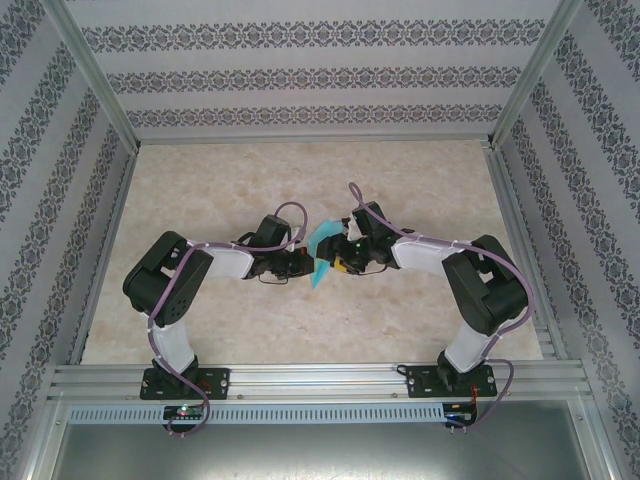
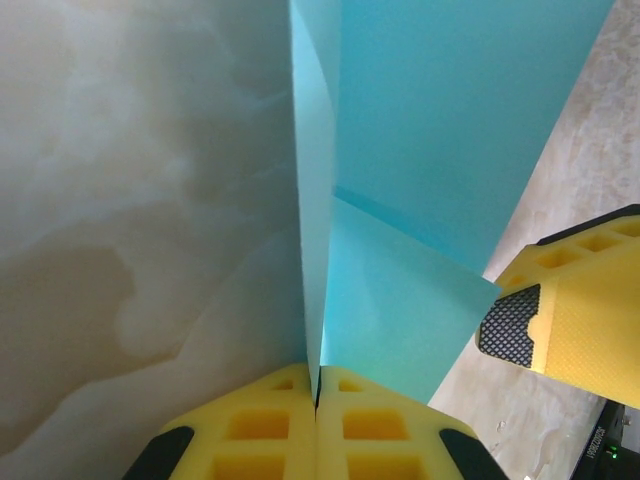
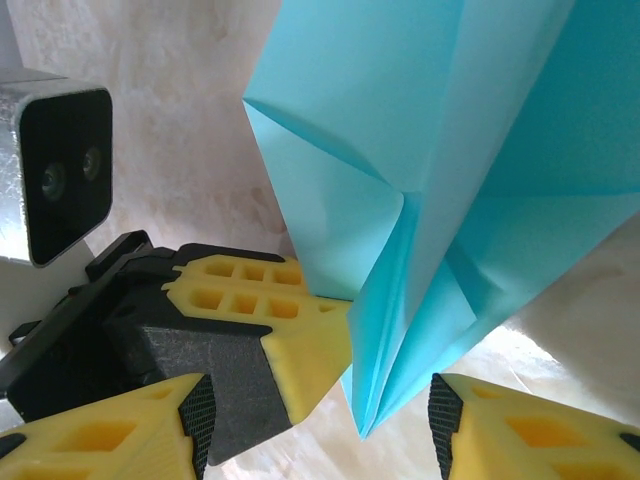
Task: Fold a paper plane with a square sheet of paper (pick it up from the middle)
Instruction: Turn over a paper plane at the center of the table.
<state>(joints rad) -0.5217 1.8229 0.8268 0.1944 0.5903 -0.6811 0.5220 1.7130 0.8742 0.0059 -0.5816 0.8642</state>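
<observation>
The turquoise square sheet of paper point(image 1: 322, 250) is folded along a centre crease into layered, pointed flaps, close to a paper plane shape, and is held above the middle of the table. My left gripper point(image 2: 317, 375) is shut on the paper's creased edge point(image 2: 430, 150), its yellow fingers pressed together. In the right wrist view the folded paper point(image 3: 420, 150) hangs with its pointed end between the fingers of my right gripper point(image 3: 320, 425), which is open and apart from it on both sides. The left gripper point(image 3: 345, 300) pinches the fold just to the left of that point.
The marbled beige tabletop point(image 1: 300, 180) is boxed in by patterned walls point(image 1: 300, 75) and aluminium frame posts. A metal rail point(image 1: 320, 380) runs along the near edge by the arm bases. The left wrist camera housing point(image 3: 60, 175) sits close to my right gripper.
</observation>
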